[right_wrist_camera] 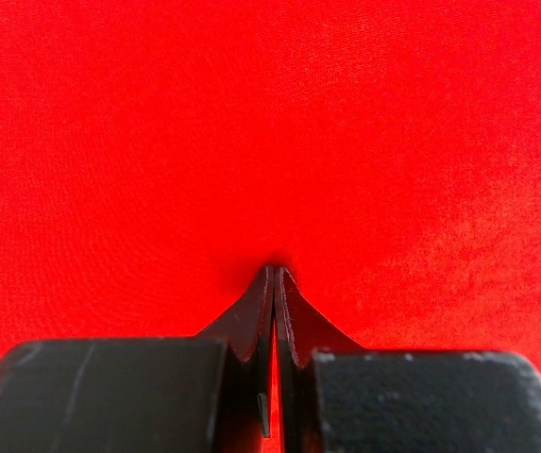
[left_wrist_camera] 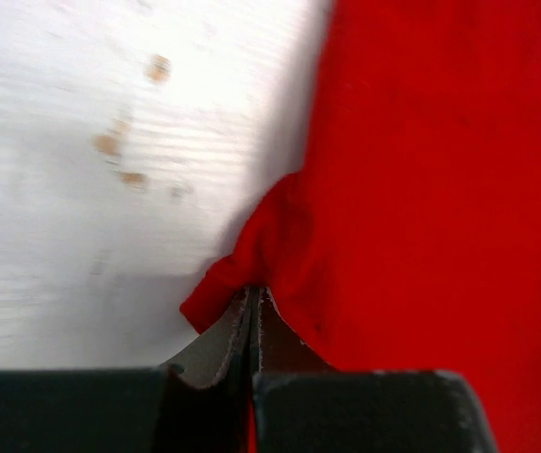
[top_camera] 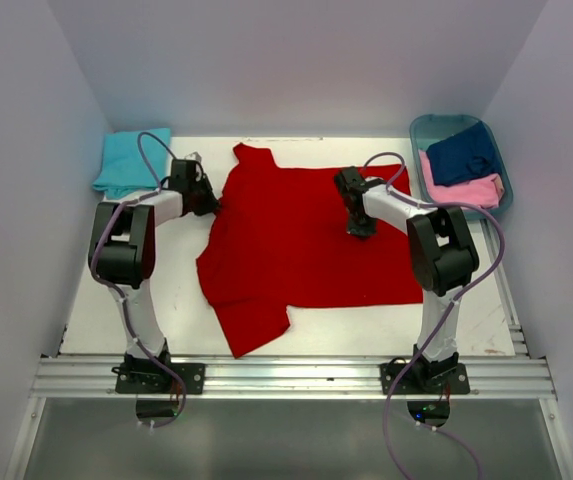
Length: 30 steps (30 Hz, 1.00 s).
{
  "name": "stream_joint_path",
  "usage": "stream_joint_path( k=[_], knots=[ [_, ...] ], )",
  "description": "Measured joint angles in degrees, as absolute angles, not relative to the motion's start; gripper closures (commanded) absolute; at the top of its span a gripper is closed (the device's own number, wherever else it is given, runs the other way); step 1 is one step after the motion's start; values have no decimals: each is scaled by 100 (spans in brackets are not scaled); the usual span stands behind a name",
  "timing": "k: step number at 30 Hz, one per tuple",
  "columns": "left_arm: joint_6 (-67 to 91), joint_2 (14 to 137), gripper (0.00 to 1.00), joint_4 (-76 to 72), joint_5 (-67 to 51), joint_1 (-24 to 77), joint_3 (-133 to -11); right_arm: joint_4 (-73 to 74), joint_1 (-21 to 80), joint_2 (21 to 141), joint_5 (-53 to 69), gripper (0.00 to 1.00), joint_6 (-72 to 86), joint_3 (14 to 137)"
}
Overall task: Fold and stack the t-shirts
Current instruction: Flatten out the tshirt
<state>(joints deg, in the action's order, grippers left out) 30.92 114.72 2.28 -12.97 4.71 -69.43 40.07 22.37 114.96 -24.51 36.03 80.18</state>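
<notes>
A large red t-shirt [top_camera: 296,250] lies spread flat in the middle of the white table. My left gripper [top_camera: 209,205] is at the shirt's left edge. In the left wrist view the gripper [left_wrist_camera: 254,291] is shut on a small bunched fold of the red t-shirt's [left_wrist_camera: 440,189] edge. My right gripper [top_camera: 359,230] sits on the right part of the shirt. In the right wrist view the gripper [right_wrist_camera: 276,271] is shut, pinching a small pucker of the red t-shirt [right_wrist_camera: 270,123]. A folded turquoise t-shirt [top_camera: 131,162] lies at the back left.
A teal plastic basket [top_camera: 418,135] stands at the back right and holds a navy t-shirt [top_camera: 464,155] and a pink t-shirt [top_camera: 466,190]. White walls close in the table on the left, the right and the back. An aluminium rail [top_camera: 286,375] runs along the near edge.
</notes>
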Motion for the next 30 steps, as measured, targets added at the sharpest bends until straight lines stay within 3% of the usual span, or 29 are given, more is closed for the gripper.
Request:
stream_joint_path(
  k=[7,14,30],
  knots=[
    [3096,11504,100,1116,674,502,-7465,4007,2237,11496,-2451,100,3603,8018],
    [2840,11795,100,1691,1747,454,-8025,4007,2237,11496,-2445,100,3599,8018],
    [2799,9675,100,1520,523,464,-6705,3997,2237,11496,-2443,100,3553,8014]
  ],
)
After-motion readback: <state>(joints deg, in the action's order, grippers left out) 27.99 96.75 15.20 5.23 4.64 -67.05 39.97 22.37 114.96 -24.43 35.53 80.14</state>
